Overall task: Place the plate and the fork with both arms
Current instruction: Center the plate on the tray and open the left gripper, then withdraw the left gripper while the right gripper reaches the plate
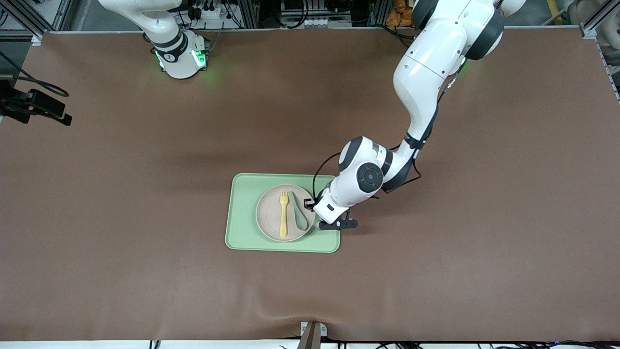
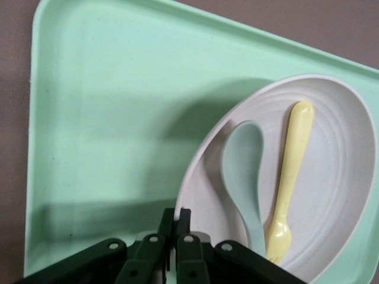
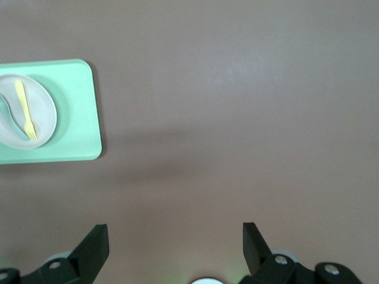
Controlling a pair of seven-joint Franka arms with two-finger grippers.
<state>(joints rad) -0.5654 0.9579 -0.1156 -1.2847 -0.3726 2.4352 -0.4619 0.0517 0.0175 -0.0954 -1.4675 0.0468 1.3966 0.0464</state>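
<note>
The beige-pink plate (image 1: 271, 215) lies on the light-green tray (image 1: 242, 235). The yellow fork (image 1: 283, 213) lies on the plate beside a grey-green spoon (image 1: 299, 217). My left gripper (image 1: 310, 202) is at the plate's edge toward the left arm's end. In the left wrist view its fingers (image 2: 169, 218) are shut on the rim of the plate (image 2: 337, 177), with the fork (image 2: 290, 171) and the spoon (image 2: 243, 165) close by. My right gripper (image 3: 176, 236) is open and empty, high over bare table. It waits and is at the left edge of the front view.
The tray (image 2: 106, 118) lies mid-table on the brown mat. It shows small in the right wrist view (image 3: 77, 118). My black right gripper is high over the table toward the right arm's end. Bare mat lies all around the tray.
</note>
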